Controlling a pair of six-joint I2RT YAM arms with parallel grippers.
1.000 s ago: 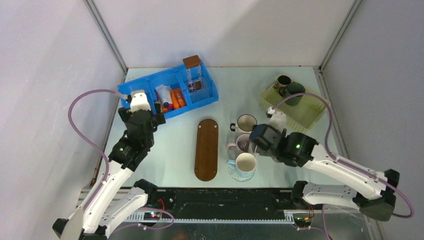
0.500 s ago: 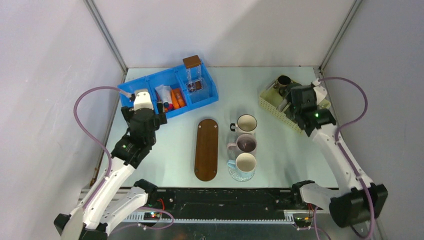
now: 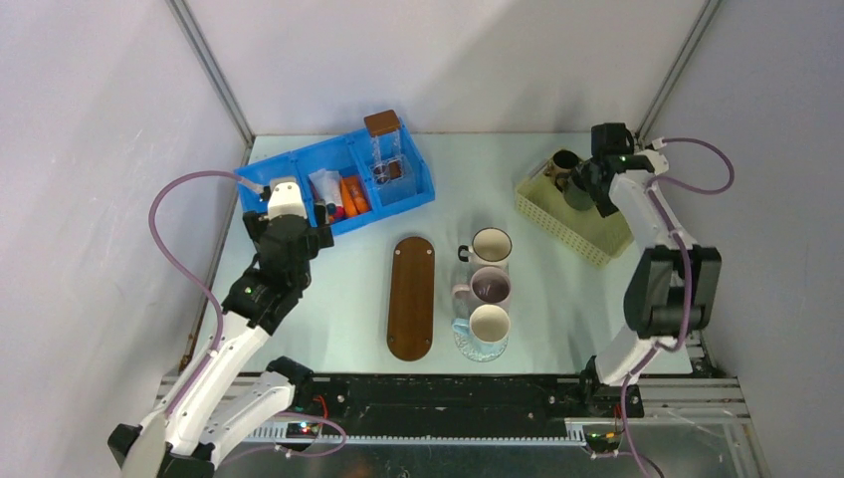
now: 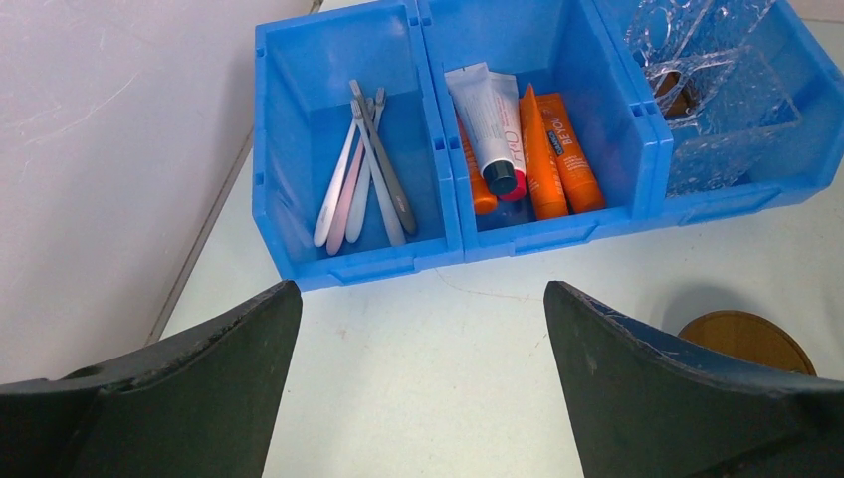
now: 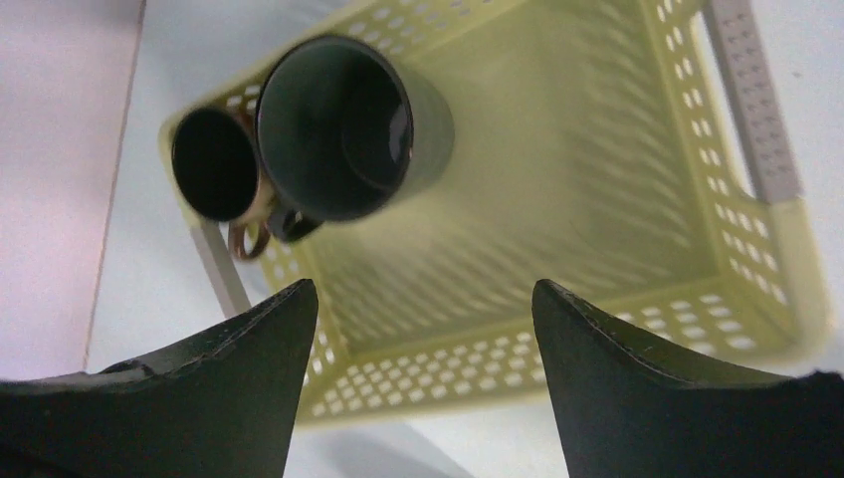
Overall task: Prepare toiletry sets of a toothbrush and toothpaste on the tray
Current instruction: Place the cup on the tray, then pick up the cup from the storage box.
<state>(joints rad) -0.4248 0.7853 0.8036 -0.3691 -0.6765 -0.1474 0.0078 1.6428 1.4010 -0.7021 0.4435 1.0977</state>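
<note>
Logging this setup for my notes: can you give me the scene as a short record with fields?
toothbrushes: left compartment of blue bin
toothpaste tubes: middle compartment
wooden tray: bare
mugs: three, right of tray
yellow basket: holds two dark cups
left jaws: open, facing bin
right jaws: open, above basket

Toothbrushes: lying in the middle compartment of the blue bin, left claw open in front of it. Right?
No. The toothbrushes lie in the blue bin's end compartment, leftmost in the left wrist view; the middle one holds the toothpaste. The left claw is open in front of the bin, as you said.
</note>
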